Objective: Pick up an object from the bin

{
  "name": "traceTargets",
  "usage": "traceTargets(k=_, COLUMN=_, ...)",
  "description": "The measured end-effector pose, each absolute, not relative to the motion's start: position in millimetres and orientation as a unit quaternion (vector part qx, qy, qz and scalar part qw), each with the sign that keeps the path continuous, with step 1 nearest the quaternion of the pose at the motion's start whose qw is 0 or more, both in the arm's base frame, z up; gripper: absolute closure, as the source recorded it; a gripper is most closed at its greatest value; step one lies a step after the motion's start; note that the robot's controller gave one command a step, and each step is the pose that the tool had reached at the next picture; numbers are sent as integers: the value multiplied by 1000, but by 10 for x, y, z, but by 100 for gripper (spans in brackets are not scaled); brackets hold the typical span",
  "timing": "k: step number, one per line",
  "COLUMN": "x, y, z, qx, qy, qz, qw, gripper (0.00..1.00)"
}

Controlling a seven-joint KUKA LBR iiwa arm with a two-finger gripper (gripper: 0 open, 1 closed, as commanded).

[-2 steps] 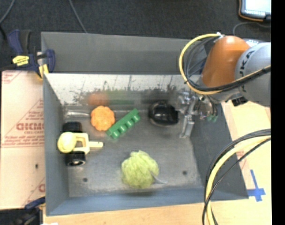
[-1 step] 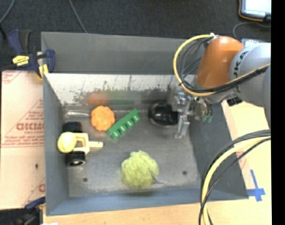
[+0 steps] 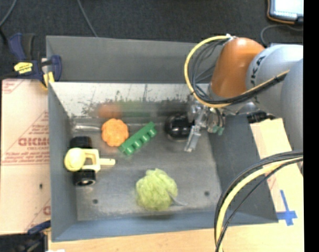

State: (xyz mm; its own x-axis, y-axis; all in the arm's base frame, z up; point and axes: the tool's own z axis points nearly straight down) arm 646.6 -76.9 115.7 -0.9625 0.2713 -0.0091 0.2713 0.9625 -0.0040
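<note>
The end effector (image 3: 193, 136) hangs low near the back right of the grey bin (image 3: 96, 100), just beside a black round thing (image 3: 176, 127) that lies on its left against the back wall. Whether it is apart or together cannot be told, and nothing shows clamped in it. A green toothed block (image 3: 138, 138) and an orange round piece (image 3: 114, 132) lie further left, a yellow and black toy (image 3: 82, 161) at the left wall, and a pale green fuzzy ball (image 3: 156, 189) near the front.
</note>
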Motion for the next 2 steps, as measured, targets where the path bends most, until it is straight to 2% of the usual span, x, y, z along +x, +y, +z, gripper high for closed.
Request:
traceTargets(k=1, x=6540, y=-773, z=851, qx=146, qy=989, qz=-6, qw=13, gripper=0)
traceTargets(k=2, x=6554, y=-775, z=861, qx=146, qy=989, qz=-6, qw=18, gripper=100)
